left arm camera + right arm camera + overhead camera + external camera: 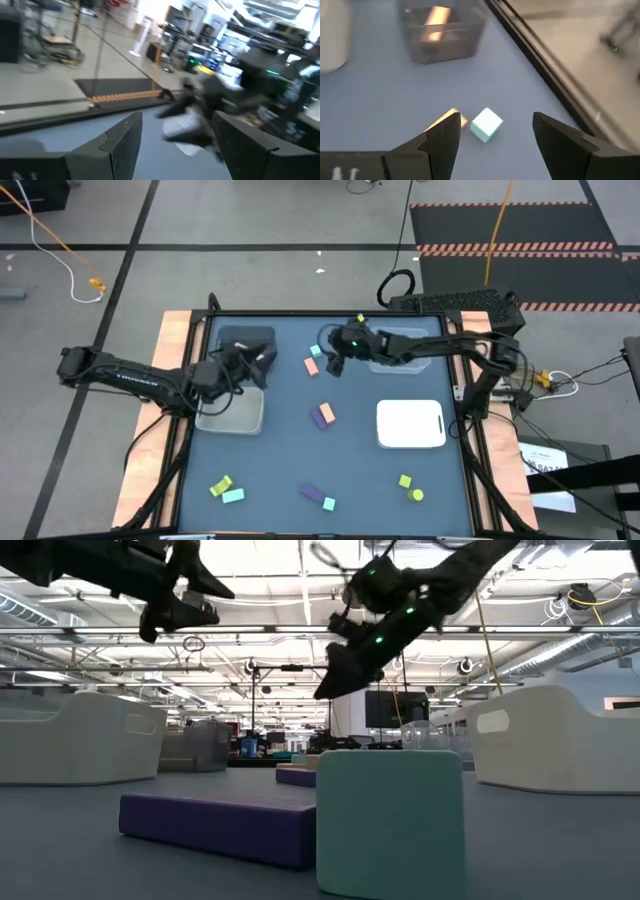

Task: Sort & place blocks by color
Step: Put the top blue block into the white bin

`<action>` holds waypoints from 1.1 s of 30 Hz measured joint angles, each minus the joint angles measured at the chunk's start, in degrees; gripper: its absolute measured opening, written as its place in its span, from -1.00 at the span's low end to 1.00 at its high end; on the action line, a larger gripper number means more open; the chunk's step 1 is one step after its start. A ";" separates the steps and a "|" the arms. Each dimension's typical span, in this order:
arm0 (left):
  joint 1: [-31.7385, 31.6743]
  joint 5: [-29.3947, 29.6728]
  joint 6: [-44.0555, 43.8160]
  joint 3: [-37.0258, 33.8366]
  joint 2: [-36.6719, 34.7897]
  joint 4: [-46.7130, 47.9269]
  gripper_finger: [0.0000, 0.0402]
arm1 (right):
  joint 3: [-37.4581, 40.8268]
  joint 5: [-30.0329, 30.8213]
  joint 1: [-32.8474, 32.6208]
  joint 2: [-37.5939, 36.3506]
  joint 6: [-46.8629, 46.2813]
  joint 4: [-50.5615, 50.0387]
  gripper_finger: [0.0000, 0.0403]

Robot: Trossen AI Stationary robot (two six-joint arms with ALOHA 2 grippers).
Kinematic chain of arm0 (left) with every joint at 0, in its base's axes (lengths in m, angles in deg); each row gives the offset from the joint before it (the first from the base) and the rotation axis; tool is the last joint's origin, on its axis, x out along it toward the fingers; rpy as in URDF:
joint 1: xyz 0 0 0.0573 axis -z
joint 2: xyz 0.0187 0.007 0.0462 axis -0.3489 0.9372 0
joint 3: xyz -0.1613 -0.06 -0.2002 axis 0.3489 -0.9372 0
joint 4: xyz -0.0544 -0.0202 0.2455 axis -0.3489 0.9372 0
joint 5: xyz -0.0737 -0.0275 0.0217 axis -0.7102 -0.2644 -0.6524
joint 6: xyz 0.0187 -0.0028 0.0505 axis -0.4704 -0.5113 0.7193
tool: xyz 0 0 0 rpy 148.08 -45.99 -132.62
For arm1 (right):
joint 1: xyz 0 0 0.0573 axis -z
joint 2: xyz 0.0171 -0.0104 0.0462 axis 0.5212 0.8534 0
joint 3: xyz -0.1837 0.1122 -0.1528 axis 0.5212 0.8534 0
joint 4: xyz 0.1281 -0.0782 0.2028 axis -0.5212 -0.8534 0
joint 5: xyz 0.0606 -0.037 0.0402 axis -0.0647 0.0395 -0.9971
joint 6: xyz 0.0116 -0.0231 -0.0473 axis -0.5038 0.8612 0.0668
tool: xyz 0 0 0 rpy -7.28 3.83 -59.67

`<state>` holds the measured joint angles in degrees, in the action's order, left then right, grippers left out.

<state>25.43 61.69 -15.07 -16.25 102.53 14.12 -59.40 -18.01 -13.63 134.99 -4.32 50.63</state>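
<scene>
Right gripper [492, 132] above teal cube [486, 124] and salmon block [455, 119] near tabletop [290, 450] rear, jaws wide, empty. Left gripper [175, 135] over clear bin [232, 415], jaws wide, empty. Other blocks scattered: purple-orange pair [322, 415] at centre, rest near front edge.

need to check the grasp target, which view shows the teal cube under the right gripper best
The right wrist view: the teal cube sits close, framed by the open right gripper. The high view shows it as a speck; the low and left wrist views don't clearly show it.
</scene>
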 joint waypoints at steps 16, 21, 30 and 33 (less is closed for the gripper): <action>5.67 0.17 -0.41 0.00 0.03 -0.04 0.21 | -10.25 -0.01 1.70 15.91 -24.52 -0.85 0.19; 5.69 0.17 -0.39 0.00 0.04 0.00 0.21 | -10.95 0.00 1.68 17.50 -27.20 -0.64 0.19; 5.69 0.17 0.14 0.02 0.04 0.09 0.21 | -10.95 0.31 1.74 17.57 -27.32 -0.11 0.19; 5.69 0.17 0.17 0.02 0.04 0.10 0.21 | -10.97 0.30 1.72 18.49 -27.78 0.16 0.19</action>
<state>31.12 61.87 -14.90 -16.23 102.57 14.22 -70.37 -17.71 -11.91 153.48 -32.10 50.79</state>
